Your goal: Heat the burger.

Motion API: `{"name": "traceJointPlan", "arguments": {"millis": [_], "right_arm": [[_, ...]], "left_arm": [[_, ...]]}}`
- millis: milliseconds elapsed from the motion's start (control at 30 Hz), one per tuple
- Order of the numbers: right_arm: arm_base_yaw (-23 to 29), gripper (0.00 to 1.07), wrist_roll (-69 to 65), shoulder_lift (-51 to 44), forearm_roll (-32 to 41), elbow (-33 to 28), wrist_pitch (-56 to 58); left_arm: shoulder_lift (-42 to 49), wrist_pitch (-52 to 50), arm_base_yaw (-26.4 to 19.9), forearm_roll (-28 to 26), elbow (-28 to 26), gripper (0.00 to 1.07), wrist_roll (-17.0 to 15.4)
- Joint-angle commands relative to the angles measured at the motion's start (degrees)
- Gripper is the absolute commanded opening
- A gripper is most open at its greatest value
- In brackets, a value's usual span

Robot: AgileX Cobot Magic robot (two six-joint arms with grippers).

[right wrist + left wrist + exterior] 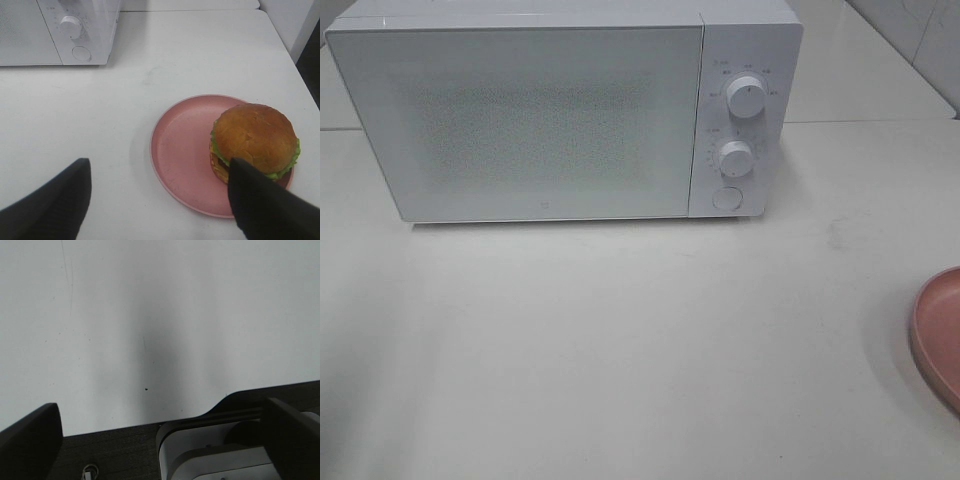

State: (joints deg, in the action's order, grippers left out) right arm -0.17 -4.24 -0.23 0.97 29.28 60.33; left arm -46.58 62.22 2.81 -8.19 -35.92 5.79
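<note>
Black fingertips of the right gripper are seen closest to the lens in the right wrist view, spread wide with nothing held between them. That gripper is poised above the tabletop, angled down toward the pink plate, and one fingertip overlaps the near edge of the burger in the picture; whether it touches cannot be told. The burger is set on the plate, off-centre, toward the rim on the side of the table's right edge. The plate itself is placed near that right edge, and only a slice of its rim is caught in the high view.

The left gripper is likewise held wide open and empty, its dark fingers framing bare white tabletop, with a dark edge and part of a white robot base seen below.

The white microwave is stood toward the back of the tabletop, its door shut, with two knobs and a round button stacked on its right panel. The surface is white and slightly glossy, marked with faint scuffs. Pale tiled wall is glimpsed at the back right corner.
</note>
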Motion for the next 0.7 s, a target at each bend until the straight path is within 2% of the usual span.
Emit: {"name": "traceJointPlan", "arguments": {"millis": [33,267,600,700], "right_arm": [[-0.4,0.73,0.7,-1.5,0.1,-0.1,-0.6],[-0.4,0.73,0.7,-1.5,0.1,-0.1,-0.6],[-0.4,0.73,0.7,-1.5,0.1,-0.1,-0.6],[-0.4,0.73,0.7,-1.5,0.1,-0.1,-0.6]], "left_arm": [[5.7,-0.8,-0.1,1.4,4.2,1.01,-1.4],[15.9,-2.6,-0.1,2.6,7.2,1.01,-3.7],[24.2,-2.6,-0.1,3.3,7.2,1.01,-3.8],[30.3,-2.6,-0.1,3.7,7.2,1.01,-3.4]]}}
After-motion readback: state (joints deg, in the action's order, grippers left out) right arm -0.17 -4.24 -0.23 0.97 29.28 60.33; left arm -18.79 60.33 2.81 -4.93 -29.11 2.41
